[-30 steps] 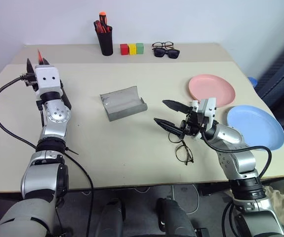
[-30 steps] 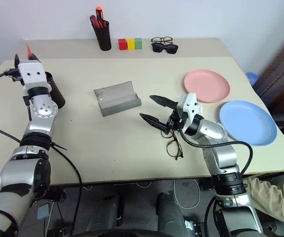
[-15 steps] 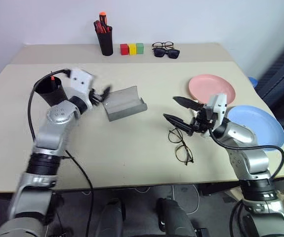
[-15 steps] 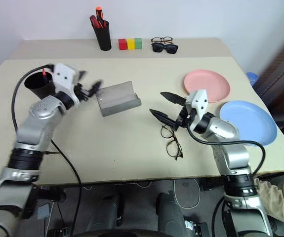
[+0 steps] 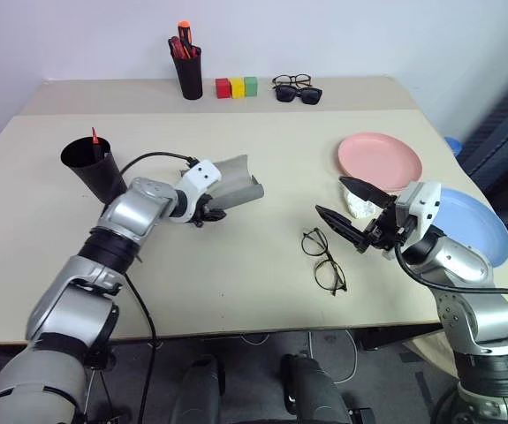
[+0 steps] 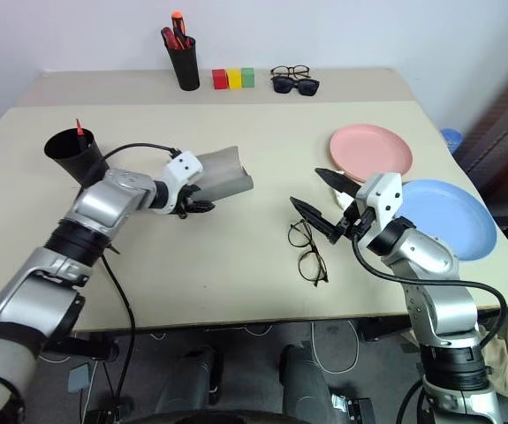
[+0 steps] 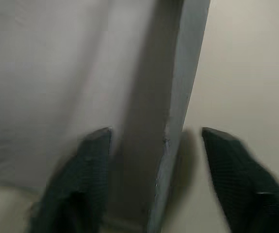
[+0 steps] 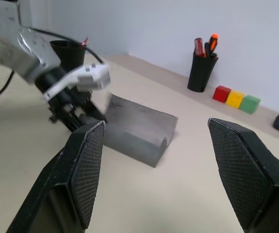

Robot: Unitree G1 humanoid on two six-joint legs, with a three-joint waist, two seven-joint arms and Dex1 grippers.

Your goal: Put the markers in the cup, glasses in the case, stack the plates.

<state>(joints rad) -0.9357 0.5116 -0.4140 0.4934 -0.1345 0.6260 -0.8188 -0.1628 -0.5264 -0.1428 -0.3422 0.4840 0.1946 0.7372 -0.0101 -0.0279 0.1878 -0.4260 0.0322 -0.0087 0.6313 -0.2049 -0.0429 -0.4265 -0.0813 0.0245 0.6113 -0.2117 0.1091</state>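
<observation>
A slim red marker stands in the black cup at the left of the table. The grey case lies open at the middle. My left gripper is at its left end, fingers apart on either side of the case's wall. The wire-frame glasses lie on the table, right of centre. Just right of them, above the table, my right gripper hangs open and empty. The pink plate and blue plate lie side by side at the right; my right arm covers part of the blue one.
At the back edge stand a black pen holder with red and orange markers, three coloured blocks, and sunglasses with a second pair of spectacles. A black cable loops from my left wrist near the cup.
My left gripper let the marker go into the cup, then swung right and down to the case's left end. My right gripper drew back to the right, off the glasses, still open.
</observation>
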